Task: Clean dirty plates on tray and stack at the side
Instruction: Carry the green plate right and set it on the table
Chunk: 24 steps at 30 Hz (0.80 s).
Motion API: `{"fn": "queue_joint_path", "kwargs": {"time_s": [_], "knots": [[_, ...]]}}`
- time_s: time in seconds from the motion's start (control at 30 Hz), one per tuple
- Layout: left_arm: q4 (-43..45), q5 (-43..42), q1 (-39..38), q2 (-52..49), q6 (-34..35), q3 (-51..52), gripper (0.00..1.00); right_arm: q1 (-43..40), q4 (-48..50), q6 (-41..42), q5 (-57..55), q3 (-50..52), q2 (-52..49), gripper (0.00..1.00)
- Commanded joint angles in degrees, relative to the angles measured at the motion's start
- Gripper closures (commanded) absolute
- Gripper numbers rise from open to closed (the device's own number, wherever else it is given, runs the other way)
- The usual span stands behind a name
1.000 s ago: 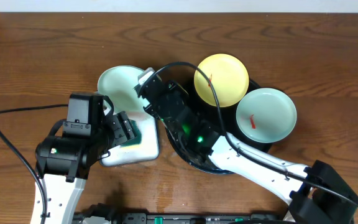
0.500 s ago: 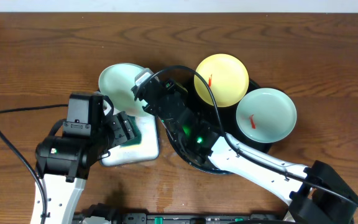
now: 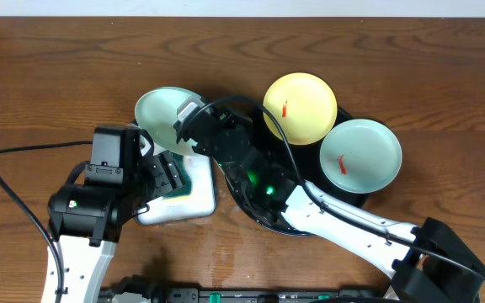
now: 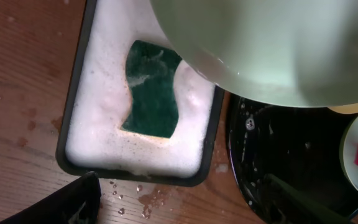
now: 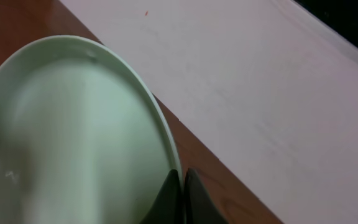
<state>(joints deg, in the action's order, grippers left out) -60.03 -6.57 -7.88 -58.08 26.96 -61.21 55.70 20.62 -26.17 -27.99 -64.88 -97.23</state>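
The rim of the mint plate (image 5: 73, 137) is pinched between the closed right jaws, its bowl spread leftward from them; the left jaws are held wide open.

The surface (image 3: 57, 67) is dark reddish-brown wood with a streaky grain. The tray (image 4: 291, 149) is glossy black, speckled with pale water drops. The yellow plate (image 3: 306, 114) is pale yellow with a small red smear left of its centre. The right mint plate (image 3: 369, 151) is pale green with a short red dash. The left mint plate (image 3: 154, 114), upper left of centre, is pale green. The rectangular dish (image 4: 211, 140) has a dark rim and holds white foam around a dark green sponge (image 4: 153, 90). The left arm (image 3: 87, 210) and the right arm (image 3: 343, 220) are black and white. The right arm shows a green light.
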Motion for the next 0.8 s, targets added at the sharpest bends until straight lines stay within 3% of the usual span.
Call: {"fn": "queue_joint_path", "kwargs": {"time_s": [0.0,0.27,0.77], "knots": [[-0.17,-0.28,0.26,-0.17,-0.37,-1.16,0.18,0.55,1.07,-3.89,-0.7,-0.59,0.92,0.99],[-0.17,-0.28,0.26,-0.17,-0.37,-1.16,0.18,0.66,4.79,-9.75,-0.7,-0.59,0.92,0.99],[-0.17,-0.28,0.26,-0.17,-0.37,-1.16,0.18,0.66,7.04,-10.82,-0.7,-0.59,0.92,0.99]]}}
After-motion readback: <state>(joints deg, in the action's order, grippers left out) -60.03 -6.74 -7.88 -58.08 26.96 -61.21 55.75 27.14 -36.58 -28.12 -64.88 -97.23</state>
